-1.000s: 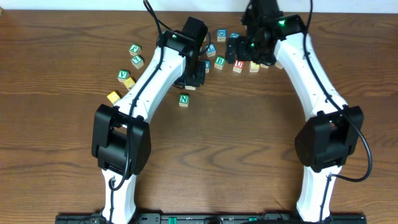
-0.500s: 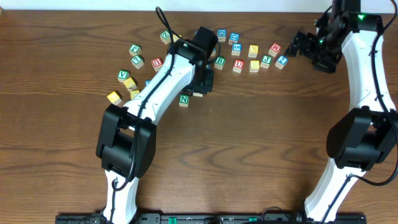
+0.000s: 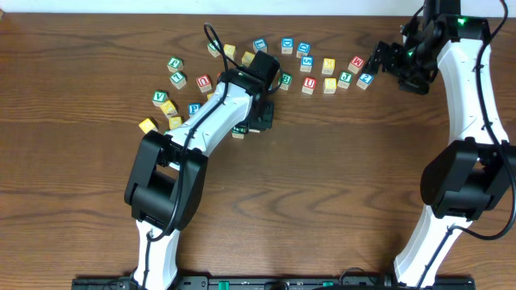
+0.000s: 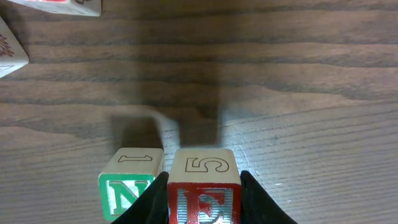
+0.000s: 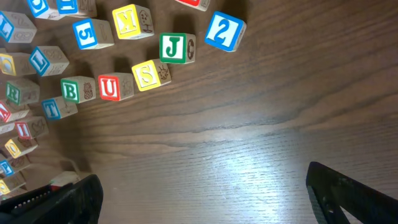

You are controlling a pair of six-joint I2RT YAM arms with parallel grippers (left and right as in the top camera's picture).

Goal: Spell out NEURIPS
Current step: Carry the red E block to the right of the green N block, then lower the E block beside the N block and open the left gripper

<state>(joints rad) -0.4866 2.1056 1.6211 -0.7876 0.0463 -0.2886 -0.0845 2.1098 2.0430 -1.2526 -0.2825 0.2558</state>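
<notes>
My left gripper (image 3: 256, 118) is shut on the red E cube (image 4: 204, 186), low at the table, its jaws on the cube's two sides. The green N cube (image 4: 127, 186) stands right beside it on the left, nearly touching; the N cube also shows in the overhead view (image 3: 239, 130). My right gripper (image 3: 385, 58) is open and empty at the far right, above bare wood (image 5: 205, 199). The red U cube (image 5: 109, 87), green R cube (image 5: 13, 92) and red I cube (image 5: 23, 129) lie among the loose cubes. U also shows overhead (image 3: 310, 84).
Loose cubes lie in an arc along the back: green B (image 5: 78, 90), yellow S (image 5: 146, 74), green J (image 5: 176, 48), blue 2 (image 5: 224, 31), yellow K (image 5: 132, 22). More cubes lie at the left, such as a yellow one (image 3: 147, 125).
My right arm swung from the middle cubes out to the far right. My left gripper moved toward me with the E cube, down beside the N cube.
</notes>
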